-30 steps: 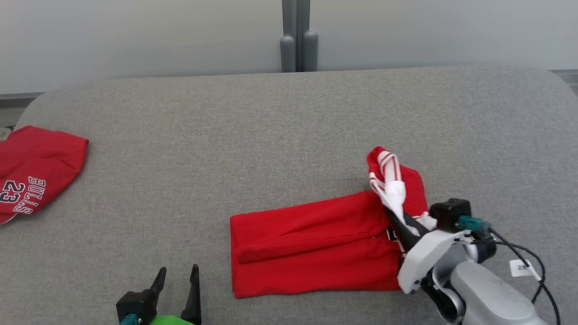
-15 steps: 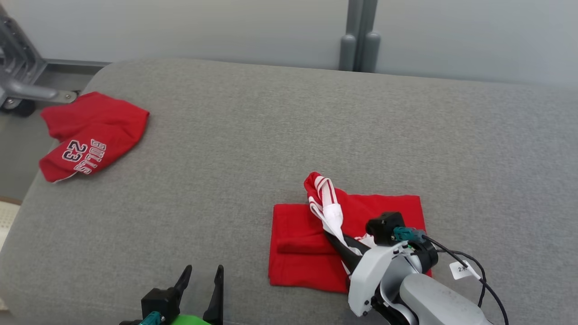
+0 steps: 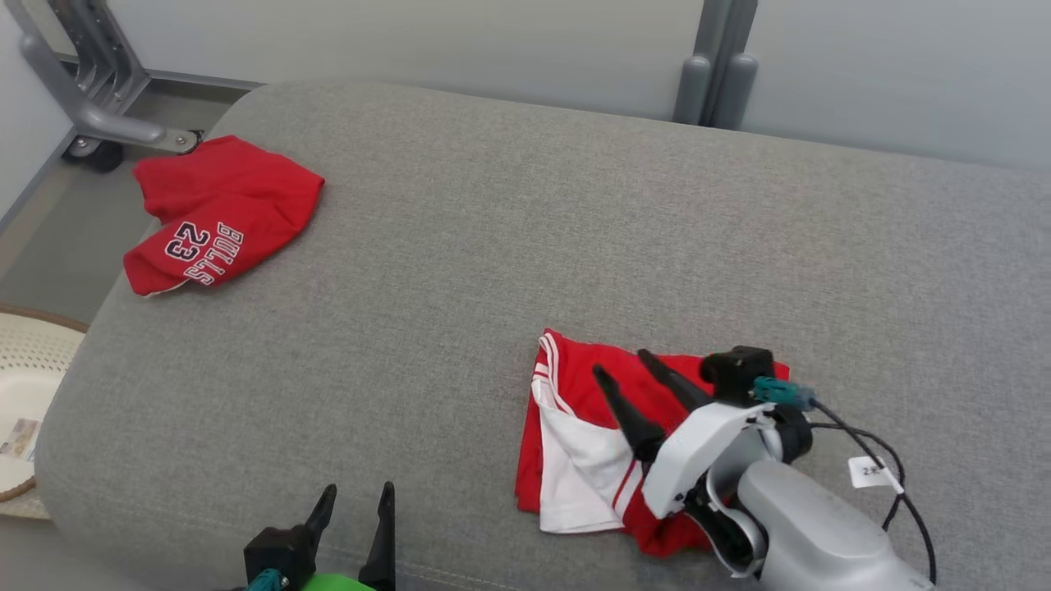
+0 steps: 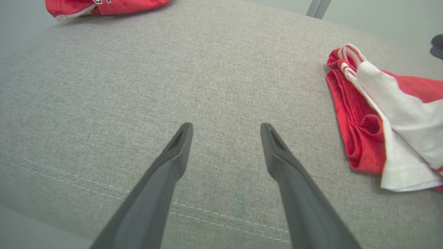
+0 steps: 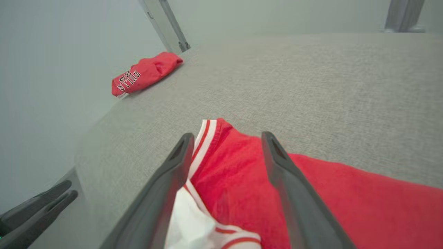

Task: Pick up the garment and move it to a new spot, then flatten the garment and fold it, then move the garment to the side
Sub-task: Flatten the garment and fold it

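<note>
Red garment [image 3: 575, 443] is seen lying on the big grey cushion [image 3: 493, 246], near the front edge and toward the right side. It is folded into a small, thick bundle. Most of it is red. A white flap is turned over on top at the front, and thin red and white stripes run along one edge. In the left wrist view the garment [image 4: 377, 117] is seen as a few soft red layers stacked under the white flap. In the right wrist view the garment [image 5: 235, 173] is spread out under the two dark fingers.

The right gripper [image 3: 620, 363] is held over the garment with its fingers spread wide apart, and nothing is pinched between them [image 5: 227, 135]. The left gripper [image 3: 357, 490] is kept at the front edge of the cushion, also spread wide and empty [image 4: 225, 126], well apart from the garment.

A second red top with "BULLS 23" on it [image 3: 218, 213] is bunched up at the far left corner of the cushion.

A pale round basket [image 3: 25, 361] is partly seen on the floor at the left. A small flat card-like thing is seen in it, but what it is cannot be told.
</note>
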